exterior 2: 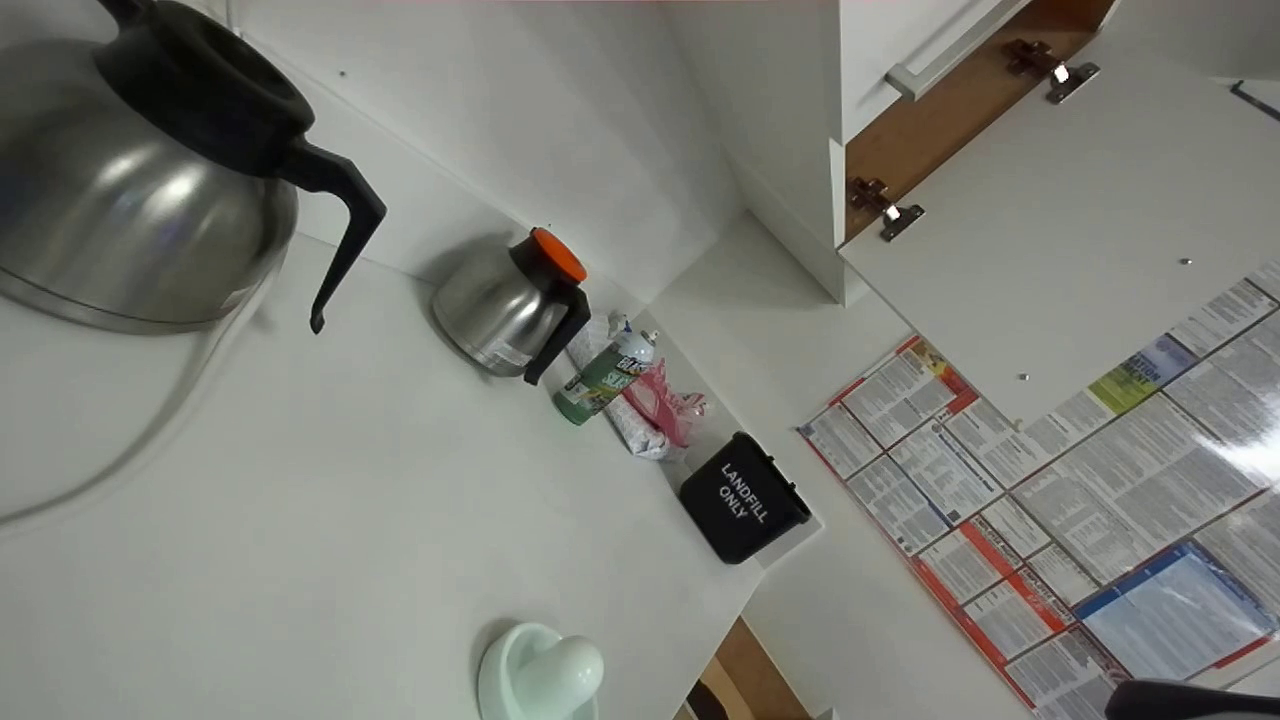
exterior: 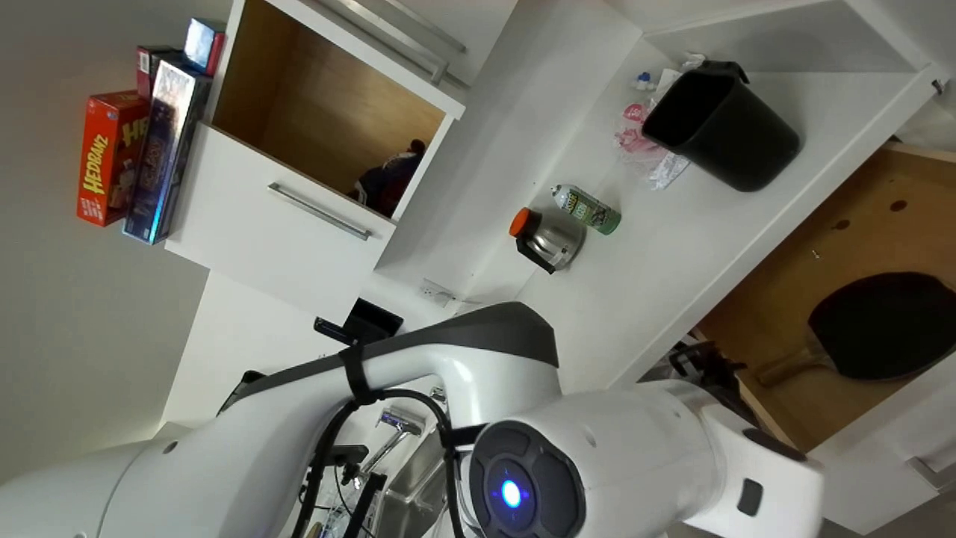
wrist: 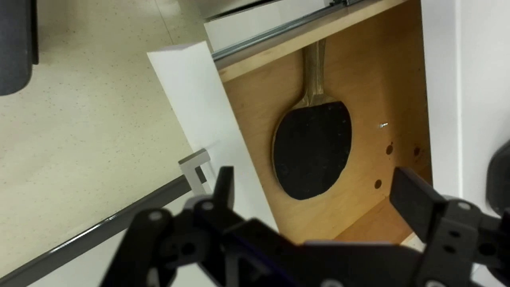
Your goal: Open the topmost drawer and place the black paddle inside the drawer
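Nearest, in the wrist view: end effector (wrist: 312, 175), fingers spread wide, holding nothing. Beyond, flat on the wooden floor of the pulled-out topmost drawer (wrist: 209, 111): black-faced table-tennis paddle (wrist: 312, 149). Farther, on the white bench (exterior 2: 350, 520), in an exterior view: black bin (exterior 2: 740, 515) lettered LANDFILL ONLY in white capitals; green-and-white aerosol can (exterior 2: 604, 378), label blurred; just beside, orange-lidded steel carafe (exterior 2: 490, 310). Farther still: wall poster (exterior 2: 960, 485), columns of print too fine to read. Atop the wall cabinet (exterior: 254, 224), in an exterior view: red game box (exterior: 112, 161) marked HEDBANZ, beside a blue box (exterior: 166, 149) with illegible lettering.
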Tool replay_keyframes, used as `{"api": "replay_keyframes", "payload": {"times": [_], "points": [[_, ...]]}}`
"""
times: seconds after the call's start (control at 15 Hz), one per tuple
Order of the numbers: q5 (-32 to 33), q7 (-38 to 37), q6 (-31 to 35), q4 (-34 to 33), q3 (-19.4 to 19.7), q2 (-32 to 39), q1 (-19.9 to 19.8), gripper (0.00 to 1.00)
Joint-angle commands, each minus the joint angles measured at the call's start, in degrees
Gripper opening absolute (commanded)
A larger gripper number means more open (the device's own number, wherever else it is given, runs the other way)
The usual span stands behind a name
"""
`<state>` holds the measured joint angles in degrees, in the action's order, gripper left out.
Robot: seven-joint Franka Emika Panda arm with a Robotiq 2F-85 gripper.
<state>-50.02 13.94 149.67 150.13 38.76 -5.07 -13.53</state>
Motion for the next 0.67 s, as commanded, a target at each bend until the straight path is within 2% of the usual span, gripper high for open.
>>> {"api": "replay_keyframes", "payload": {"times": [0.0, 0.2, 0.27, 0.33, 0.4, 0.47, 0.6], "points": [[-8.4, 8.2, -5.3, -4.6, 3.5, 7.3, -0.7, 1.00], [-11.0, 14.0, -11.9, -8.5, 5.4, 13.8, -2.7, 1.00], [-10.7, 15.1, -13.8, -9.9, 2.4, 15.7, -6.9, 1.00], [-10.8, 16.5, -16.0, -11.5, 1.8, 18.0, -8.5, 1.00], [-11.0, 17.5, -18.5, -13.5, 0.8, 20.5, -10.7, 0.93], [-10.9, 18.1, -20.2, -15.1, -0.2, 22.3, -12.8, 0.72], [-11.5, 19.4, -22.7, -18.3, -2.5, 26.1, -17.0, 0.68]]}}
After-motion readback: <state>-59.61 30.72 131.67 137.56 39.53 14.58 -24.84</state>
